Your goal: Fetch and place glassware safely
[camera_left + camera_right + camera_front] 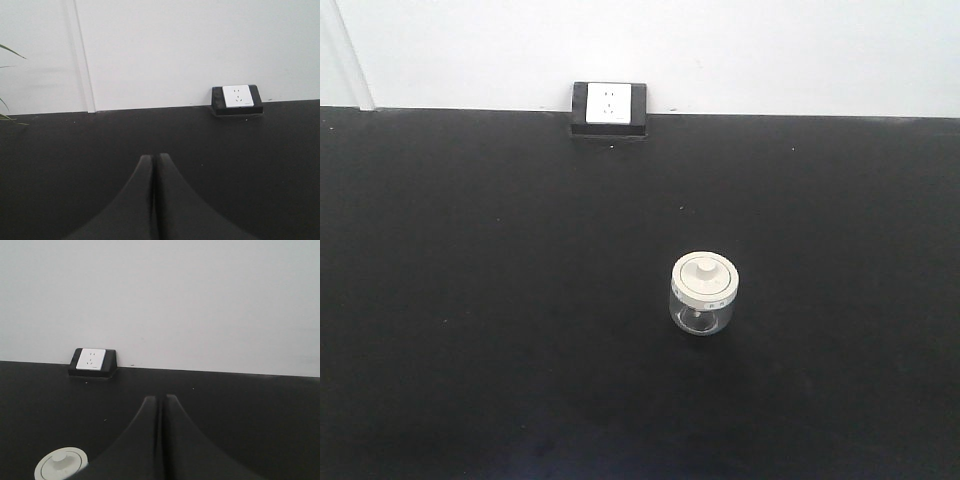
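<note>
Black matte tabletop (470, 300) is filling most of the front view, running back to a plain white wall (770, 50). A black socket box with a white faceplate (610, 108) is sitting at the table's back edge, touching the wall, a bit left of centre. A pale vertical strip (80, 55) is running down the wall in the left wrist view, and thin green plant leaves (7, 55) are poking in at that view's left edge.

The glass jar (704, 293) is standing upright on the table, right of centre, well in front of the socket box and apart from it. Clear squat body, cream-white lid (704, 276) with a central knob, small label strip on the lid rim facing the camera.

Left gripper (154, 158) is sitting low over the table with its two dark fingers pressed together, nothing between them; jar is not showing in that view. Right gripper (160, 399) is likewise closed tight and gripping nothing. In the right wrist view the jar lid is showing at the bottom left, just left of the fingers and not touching them. Neither gripper is showing in the front view.
</note>
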You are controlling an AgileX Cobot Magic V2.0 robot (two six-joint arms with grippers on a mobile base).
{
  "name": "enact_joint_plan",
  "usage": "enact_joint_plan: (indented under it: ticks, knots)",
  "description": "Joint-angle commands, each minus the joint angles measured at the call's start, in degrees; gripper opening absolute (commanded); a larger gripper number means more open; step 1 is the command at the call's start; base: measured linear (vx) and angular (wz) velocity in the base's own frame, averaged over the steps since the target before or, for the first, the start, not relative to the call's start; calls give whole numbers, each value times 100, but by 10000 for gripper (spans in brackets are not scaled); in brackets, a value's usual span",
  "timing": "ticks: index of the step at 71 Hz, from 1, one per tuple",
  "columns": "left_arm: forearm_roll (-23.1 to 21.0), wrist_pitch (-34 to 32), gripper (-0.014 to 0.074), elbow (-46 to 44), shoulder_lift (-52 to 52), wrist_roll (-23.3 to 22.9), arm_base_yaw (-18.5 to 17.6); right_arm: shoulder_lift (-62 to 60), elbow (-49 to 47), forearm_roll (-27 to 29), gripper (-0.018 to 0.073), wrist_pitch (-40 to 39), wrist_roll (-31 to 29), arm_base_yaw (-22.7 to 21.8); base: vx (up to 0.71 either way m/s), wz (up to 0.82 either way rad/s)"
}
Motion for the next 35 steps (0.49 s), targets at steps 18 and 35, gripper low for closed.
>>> enact_joint_plan:
  ticks: [18,35]
  knots:
    - [-40,-385,-7,-164,96,-43,-15,-203,-48,-28,-4,-269,-16,-30,0,0]
    - [-40,-385,-7,-164,96,-43,-15,-203,-48,-28,-4,-257,-16,-30,0,0]
